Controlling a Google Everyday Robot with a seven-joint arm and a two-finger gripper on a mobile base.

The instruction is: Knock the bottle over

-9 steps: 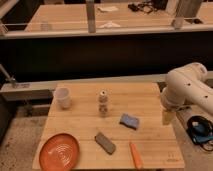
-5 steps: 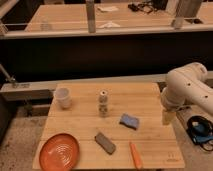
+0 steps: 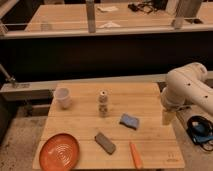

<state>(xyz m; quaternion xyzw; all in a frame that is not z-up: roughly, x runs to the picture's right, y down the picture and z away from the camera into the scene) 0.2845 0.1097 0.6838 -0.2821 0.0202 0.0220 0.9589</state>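
Fingers [image 3: 166,120] spread wide, gripping nothing, gripper [image 3: 167,117] hanging at the tabletop's [image 3: 150,100] right edge | bottle [image 3: 103,104] standing upright mid-tabletop, well apart from the gripper | white cup [image 3: 63,98] off to its left | blue sponge [image 3: 129,121] near, front-right | grey block [image 3: 105,142], carrot [image 3: 135,155] and orange plate [image 3: 59,151] along the front

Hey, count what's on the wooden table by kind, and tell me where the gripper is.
Bottle: 1
Cup: 1
Plate: 1
Blue sponge: 1
Grey block: 1
Orange stick: 1
Total: 6
Gripper: open, empty, at the right edge of the table.
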